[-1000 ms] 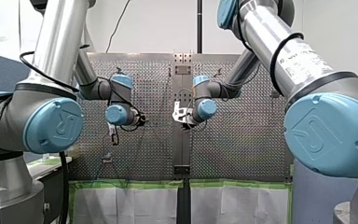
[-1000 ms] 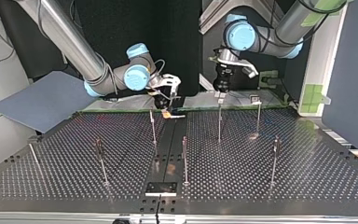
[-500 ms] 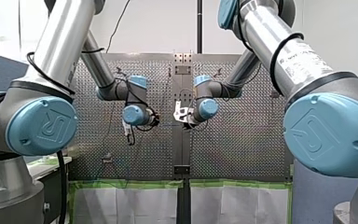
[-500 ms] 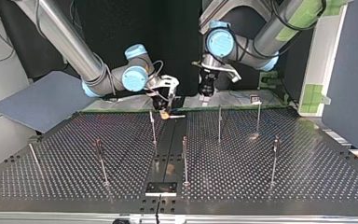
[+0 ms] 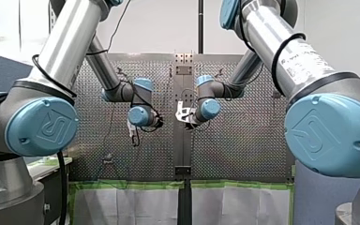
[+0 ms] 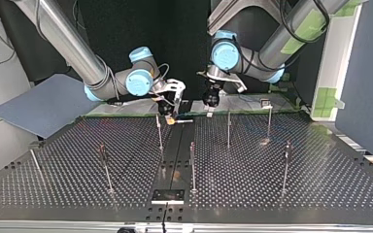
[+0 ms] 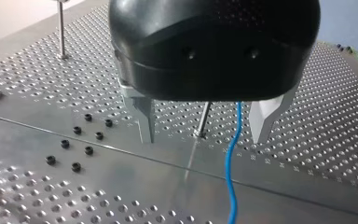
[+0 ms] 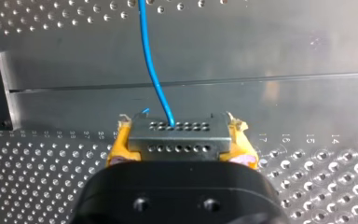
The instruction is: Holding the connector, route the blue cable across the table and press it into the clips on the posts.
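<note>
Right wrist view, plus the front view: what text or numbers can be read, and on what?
"17", "16", "15", "14": marked on the table beside the connector.
A fifth number past them: unclear.
Small digits on the connector's other side: too blurred to read.
Front view, label on my right arm: too small to read.

Front, top views oppose across table; wrist views close
</note>
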{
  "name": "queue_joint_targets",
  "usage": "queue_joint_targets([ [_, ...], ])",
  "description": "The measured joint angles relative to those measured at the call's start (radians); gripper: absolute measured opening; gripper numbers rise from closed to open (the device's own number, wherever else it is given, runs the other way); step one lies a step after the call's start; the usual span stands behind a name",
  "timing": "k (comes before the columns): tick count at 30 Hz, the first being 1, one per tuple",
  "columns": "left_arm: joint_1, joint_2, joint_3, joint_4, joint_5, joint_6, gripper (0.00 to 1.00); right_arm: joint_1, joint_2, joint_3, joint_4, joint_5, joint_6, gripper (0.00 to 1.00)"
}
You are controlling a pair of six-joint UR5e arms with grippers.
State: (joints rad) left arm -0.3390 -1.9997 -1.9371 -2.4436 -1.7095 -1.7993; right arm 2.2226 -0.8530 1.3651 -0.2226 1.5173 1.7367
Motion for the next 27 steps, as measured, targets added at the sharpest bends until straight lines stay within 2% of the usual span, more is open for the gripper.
queue_joint_targets([
  [9,0.012,-0.087,0.091,-0.011,-0.003,-0.026,1.00,0.002,-0.001,0.000,0.000,-0.001,0.000,0.00],
  [20,0.034,-0.136,0.154,-0.036,0.023,-0.045,1.00,0.007,-0.001,0.000,-0.003,0.000,0.000,0.00],
  [27,0.040,-0.158,0.189,-0.055,0.021,-0.044,1.00,0.007,0.000,-0.001,-0.003,0.000,0.000,0.00],
])
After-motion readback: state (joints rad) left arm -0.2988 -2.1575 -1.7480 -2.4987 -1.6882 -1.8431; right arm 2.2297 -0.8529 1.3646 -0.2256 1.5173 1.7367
